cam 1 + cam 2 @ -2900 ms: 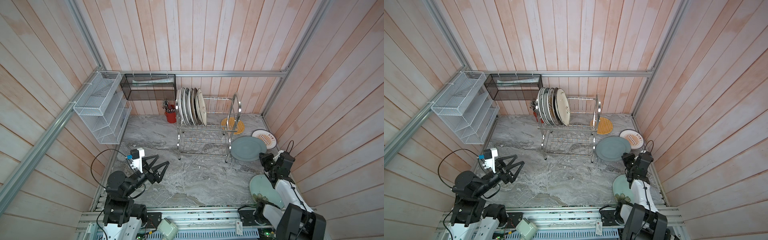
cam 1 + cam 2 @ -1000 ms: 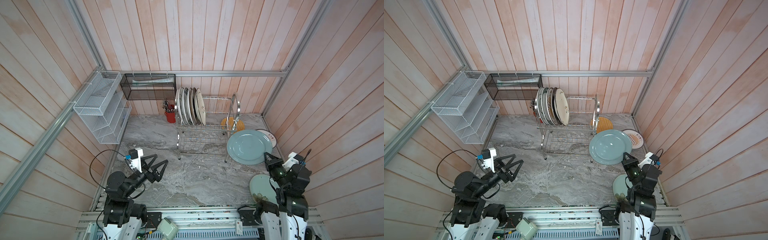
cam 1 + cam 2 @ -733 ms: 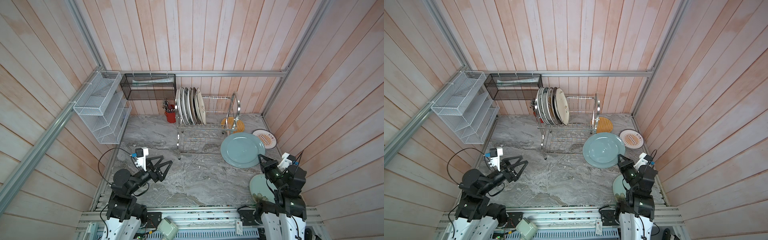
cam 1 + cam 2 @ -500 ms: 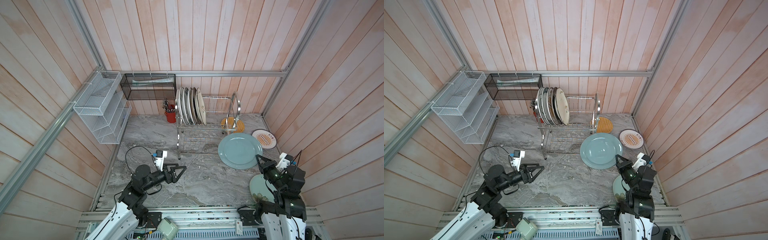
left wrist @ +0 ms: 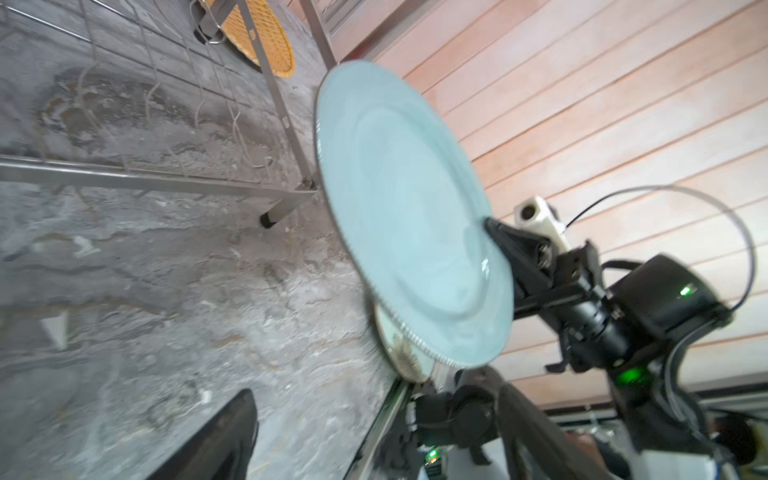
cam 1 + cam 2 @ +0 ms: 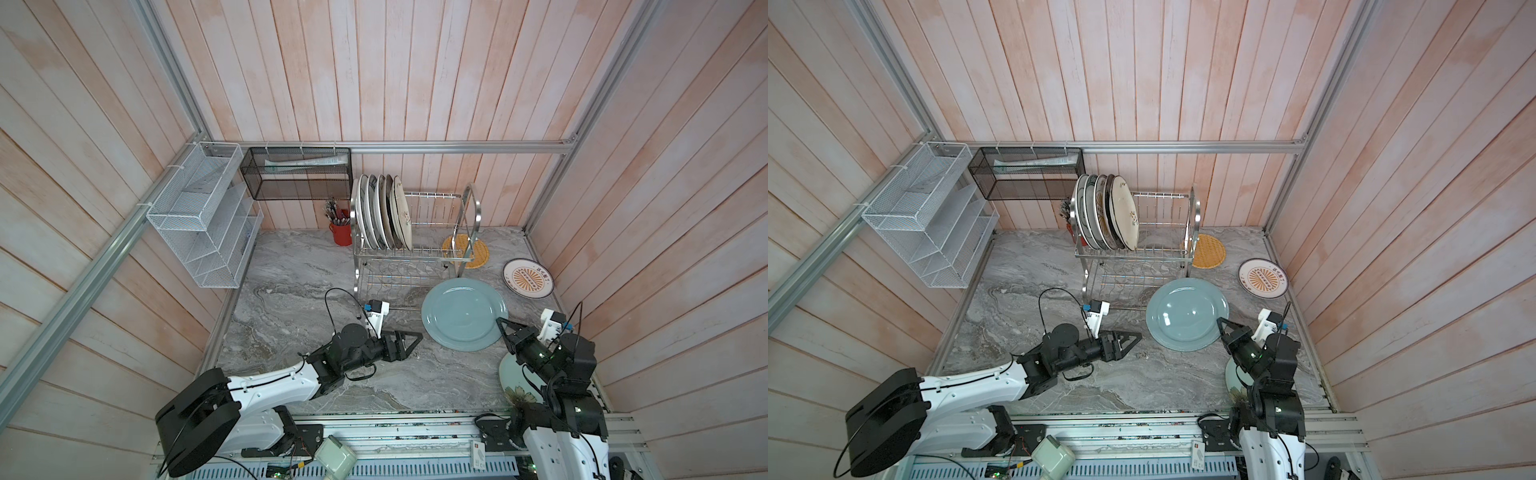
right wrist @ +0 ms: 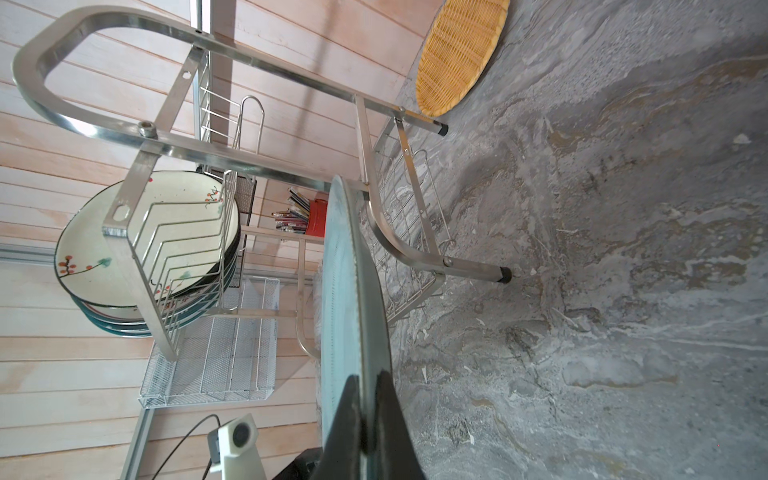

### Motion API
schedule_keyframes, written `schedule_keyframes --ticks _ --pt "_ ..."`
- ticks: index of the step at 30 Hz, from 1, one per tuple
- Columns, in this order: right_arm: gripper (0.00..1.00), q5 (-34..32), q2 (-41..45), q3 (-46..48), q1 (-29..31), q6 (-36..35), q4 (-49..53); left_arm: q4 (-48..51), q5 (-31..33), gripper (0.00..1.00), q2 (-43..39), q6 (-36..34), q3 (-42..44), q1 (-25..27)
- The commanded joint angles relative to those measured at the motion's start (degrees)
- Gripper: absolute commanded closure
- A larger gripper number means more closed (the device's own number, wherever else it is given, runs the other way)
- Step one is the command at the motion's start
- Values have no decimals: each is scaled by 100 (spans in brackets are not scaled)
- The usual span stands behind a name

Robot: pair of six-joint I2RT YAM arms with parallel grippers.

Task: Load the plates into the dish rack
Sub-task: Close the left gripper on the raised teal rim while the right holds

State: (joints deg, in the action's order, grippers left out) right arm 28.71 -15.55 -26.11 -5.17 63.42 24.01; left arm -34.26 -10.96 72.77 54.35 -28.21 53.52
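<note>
1. The right tool (image 6: 500,325) is clamped on the rim of the grey-blue plate (image 6: 463,313). It holds the plate tilted off the surface (image 6: 291,270), just in front of the dish rack (image 6: 476,208).
2. The left tool (image 6: 415,340) has its fingers apart and empty, near the plate's opposite edge but not touching it.
3. The step in hand looks like bringing this plate to the rack, perhaps with a handover to the left arm.
4. The racked plates (image 6: 384,216) stand at the upper tier's left end, and the prongs to their right are free.
5. The next move calls for closing the left tool on the plate's rim and then letting go with the right tool.
6. The sunburst plate (image 6: 528,278), the lattice plate (image 6: 481,251) and the pale green plate (image 6: 513,384) lie on the surface, not yet loaded.
</note>
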Motion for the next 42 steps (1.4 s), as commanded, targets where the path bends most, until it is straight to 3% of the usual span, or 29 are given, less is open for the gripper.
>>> schedule_keyframes --ticks 1,14,24,31,38,41,42 --pt "100 252 162 -25 91 161 -781 -661 348 17 341 495 -256 44" --pt "100 411 343 19 125 237 -738 -897 383 45 1480 1133 -967 290" --pt "100 521 343 179 241 232 -927 -1505 489 98 1362 1684 -595 349" --pt "100 331 252 52 298 38 -872 -2067 614 100 939 1777 -116 387" --pt "53 262 -366 -253 481 -84 -1551 -1227 1128 100 -180 1253 340 429" --pt "10 113 -702 -315 739 -92 -1837 -882 1417 100 -789 1175 582 436" --pt "6 15 -828 -352 866 -138 -1930 -737 1527 100 -1027 1166 664 438"
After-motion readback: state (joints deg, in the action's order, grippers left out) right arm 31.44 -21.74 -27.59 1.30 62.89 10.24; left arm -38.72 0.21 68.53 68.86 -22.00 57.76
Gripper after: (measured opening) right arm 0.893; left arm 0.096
